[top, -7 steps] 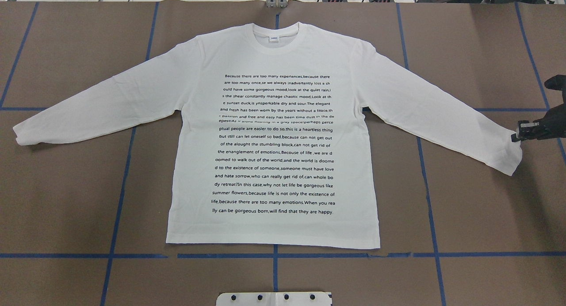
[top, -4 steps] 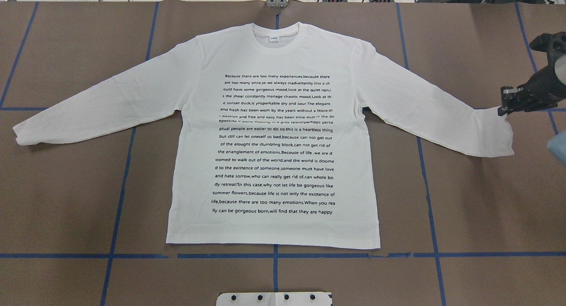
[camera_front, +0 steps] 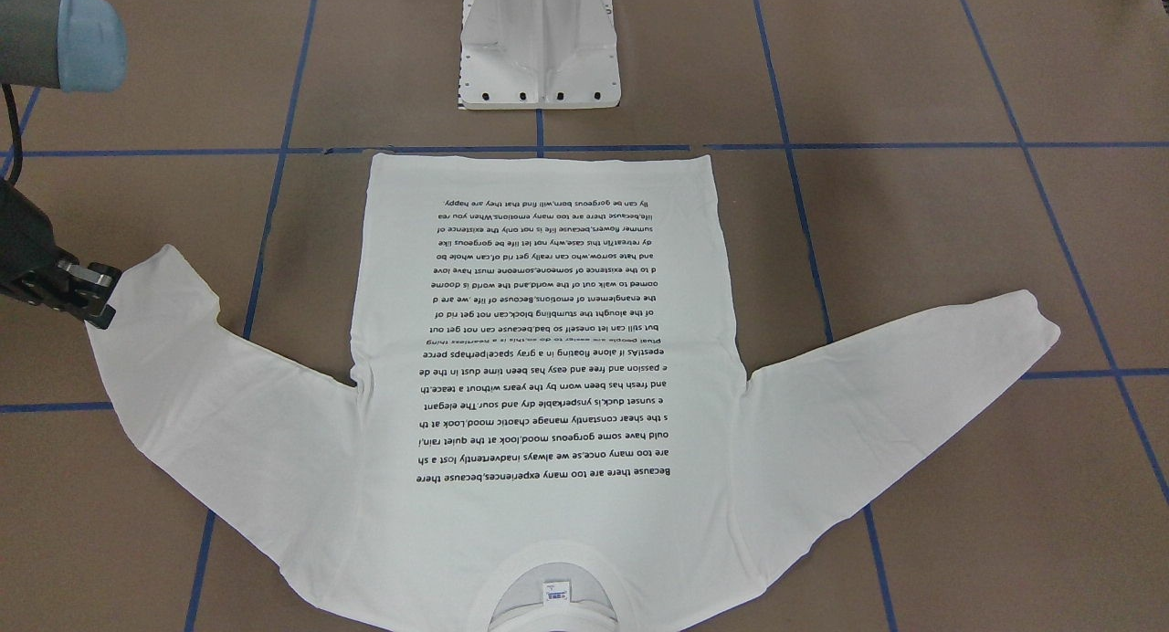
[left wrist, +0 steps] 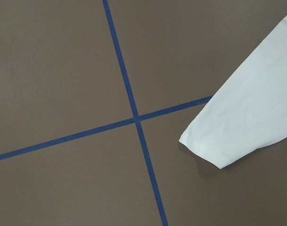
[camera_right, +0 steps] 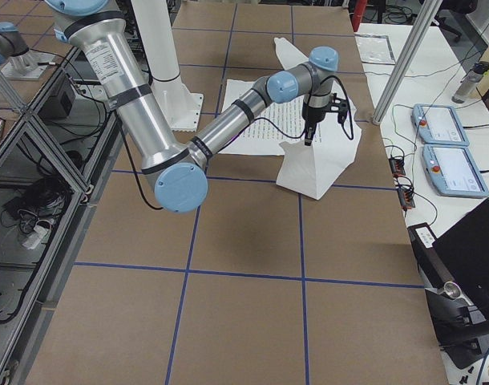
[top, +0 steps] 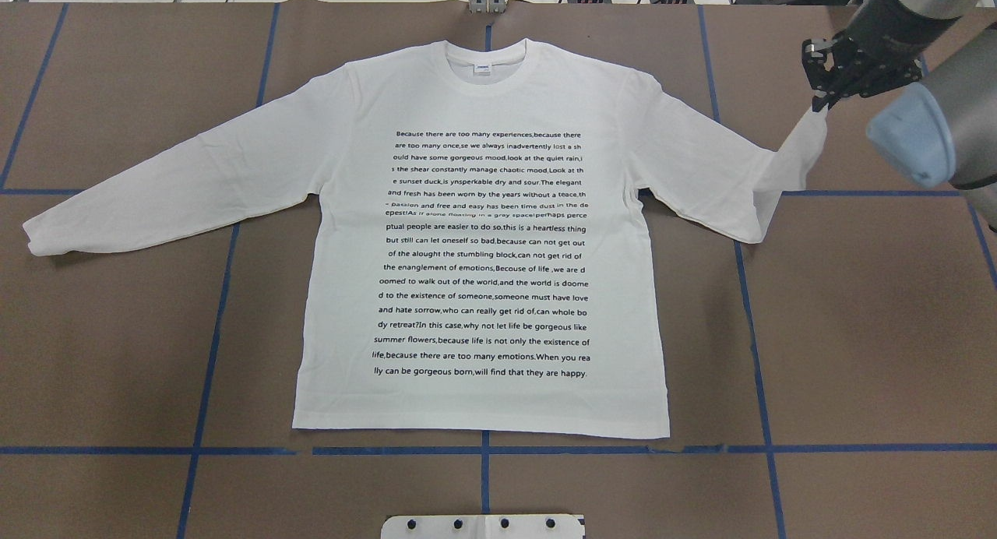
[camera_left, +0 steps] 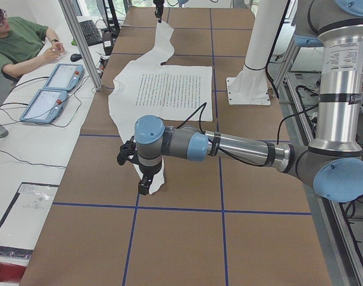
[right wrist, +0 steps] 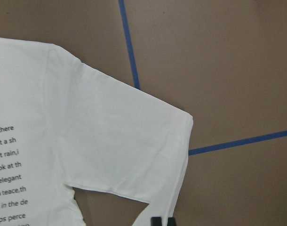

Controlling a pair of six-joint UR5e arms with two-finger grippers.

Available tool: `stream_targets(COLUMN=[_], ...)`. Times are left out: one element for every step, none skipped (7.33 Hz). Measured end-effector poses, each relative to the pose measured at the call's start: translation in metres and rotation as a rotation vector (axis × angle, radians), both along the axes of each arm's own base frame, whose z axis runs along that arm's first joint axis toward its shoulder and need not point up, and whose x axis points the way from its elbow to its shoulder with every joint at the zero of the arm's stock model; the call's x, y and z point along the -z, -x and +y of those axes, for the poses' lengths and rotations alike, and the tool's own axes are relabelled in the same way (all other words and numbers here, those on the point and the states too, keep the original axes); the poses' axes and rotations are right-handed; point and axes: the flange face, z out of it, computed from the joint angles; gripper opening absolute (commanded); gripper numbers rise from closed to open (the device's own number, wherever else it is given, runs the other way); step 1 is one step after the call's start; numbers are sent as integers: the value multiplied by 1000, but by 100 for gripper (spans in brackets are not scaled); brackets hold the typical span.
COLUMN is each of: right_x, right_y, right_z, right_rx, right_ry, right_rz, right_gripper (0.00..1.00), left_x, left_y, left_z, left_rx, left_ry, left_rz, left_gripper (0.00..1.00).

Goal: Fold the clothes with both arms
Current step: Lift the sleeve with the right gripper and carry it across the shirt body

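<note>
Overhead: the shirt (top: 483, 274) is lying flat on the table (top: 117, 352), print up, and the right gripper (top: 824, 96) is pinching its cuff (top: 814, 122) up at the far right. It's sagging limp, so I'm guessing light and floppy, best grabbed at cuffs or hem. Left-side view: the left gripper (camera_left: 144, 186) is hovering by the other cuff (camera_left: 157, 176), open and not gripping.

Scene lit brightly and evenly from overhead, soft thin shadows cast under the T-shirt (top: 483, 235) edges, white cloth nearly washed out, right arm (top: 915, 138) elbow cap blurred between 2 and 3 o'clock in the overhead view, wrist views rendered sharp
</note>
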Motion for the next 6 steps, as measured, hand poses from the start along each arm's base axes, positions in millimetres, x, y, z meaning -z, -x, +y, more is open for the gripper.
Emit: stream_targets(right_x=[35, 73, 117, 160, 196, 221], right_y=[13, 34, 65, 105, 152, 207], right_z=[-17, -37, -58, -74, -81, -82], right_rx=[4, -2, -20, -31, -40, -65], right_ry=[-20, -25, -11, 3, 4, -10], right_rz=[0, -5, -6, 2, 2, -13], right_gripper=[0, 0, 0, 0, 0, 0], left_x=[0, 0, 0, -1, -1, -2], left_y=[0, 0, 0, 0, 0, 0], left_z=[0, 0, 0, 1, 1, 1], left_rx=[1, 1, 2, 2, 2, 2], left_ry=[0, 1, 2, 3, 4, 5], left_rz=[0, 0, 0, 0, -1, -3], left_gripper=[100, 100, 100, 100, 100, 100])
